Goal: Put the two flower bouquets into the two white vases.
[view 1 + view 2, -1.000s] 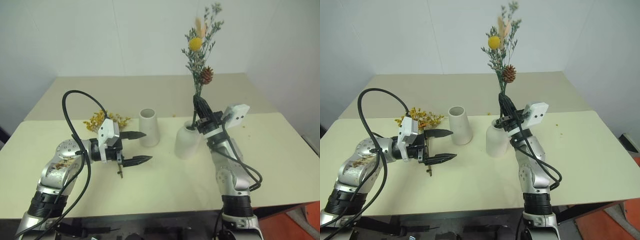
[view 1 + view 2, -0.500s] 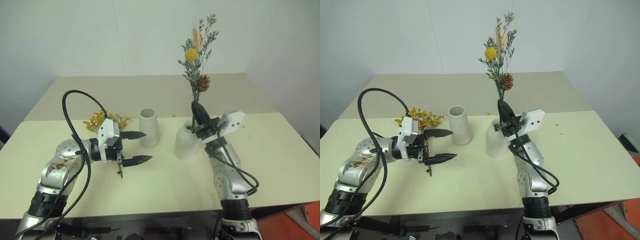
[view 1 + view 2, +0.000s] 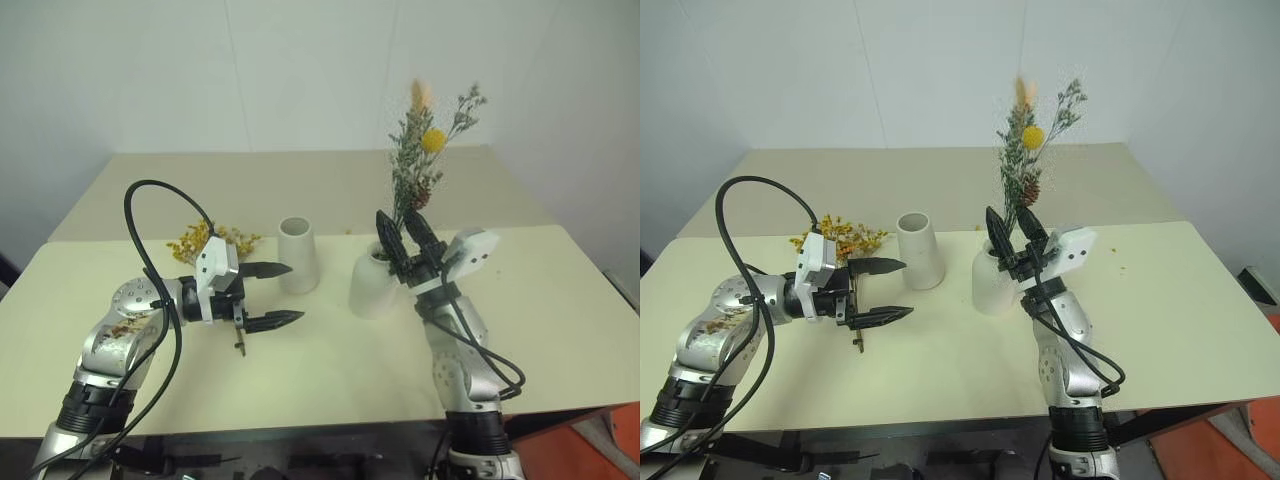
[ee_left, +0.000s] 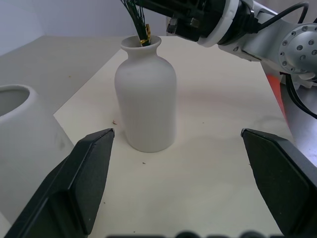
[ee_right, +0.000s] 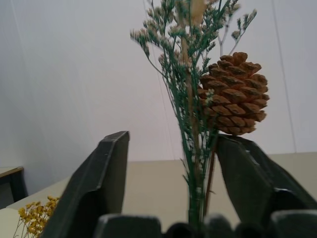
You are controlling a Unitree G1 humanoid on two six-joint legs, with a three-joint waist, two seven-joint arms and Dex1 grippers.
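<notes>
Right pincer (image 3: 405,238) stands parted around the pinecone bouquet (image 3: 420,165) seated in the squat vase (image 3: 377,285); withdraw toward five o'clock without snagging stems; left pincer (image 3: 275,295) wide, empty.

The yellow bunch (image 3: 205,241) lies partly behind the left hand (image 3: 283,294), but its stem ends show below the hand. The grey-green bunch (image 3: 423,165) is blurred at its top, and its stems vanish inside the squat vase (image 4: 146,104). In the left wrist view the tall vase (image 4: 22,144) is cut off by the edge.
</notes>
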